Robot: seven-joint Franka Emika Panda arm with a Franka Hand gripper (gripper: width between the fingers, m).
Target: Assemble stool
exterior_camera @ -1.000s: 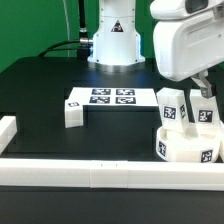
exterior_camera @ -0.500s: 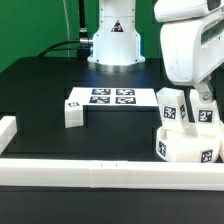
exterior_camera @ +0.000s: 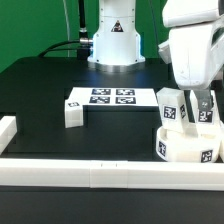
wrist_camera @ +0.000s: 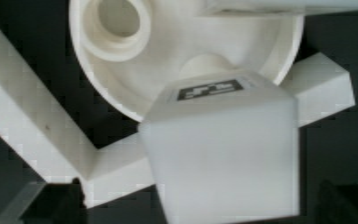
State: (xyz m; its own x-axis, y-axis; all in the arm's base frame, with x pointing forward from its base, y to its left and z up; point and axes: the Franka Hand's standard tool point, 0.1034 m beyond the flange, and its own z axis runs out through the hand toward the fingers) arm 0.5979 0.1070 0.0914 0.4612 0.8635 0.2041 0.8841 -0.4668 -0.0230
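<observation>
The round white stool seat (exterior_camera: 190, 148) sits at the front on the exterior view's right, in the corner of the rails. Two tagged leg blocks stand upright on it: one (exterior_camera: 172, 108) to the left and one (exterior_camera: 206, 118) to the right. My gripper (exterior_camera: 206, 100) hangs over the right leg, fingers straddling its top. In the wrist view that leg (wrist_camera: 220, 140) fills the space between the dark fingers (wrist_camera: 19, 205), with gaps on both sides, so the gripper (wrist_camera: 202, 210) is open. The seat (wrist_camera: 158, 60) and an open socket (wrist_camera: 123, 20) lie behind the leg. A third leg (exterior_camera: 73, 110) stands loose at the left.
The marker board (exterior_camera: 112, 97) lies flat in front of the robot base (exterior_camera: 112, 40). A long white rail (exterior_camera: 90, 175) runs along the front and a short one (exterior_camera: 6, 130) stands at the left. The rails (wrist_camera: 34, 110) meet close beside the seat.
The gripper's body has shifted down and toward the exterior view's right and looks turned. Both legs on the seat and the loose leg have not moved.
</observation>
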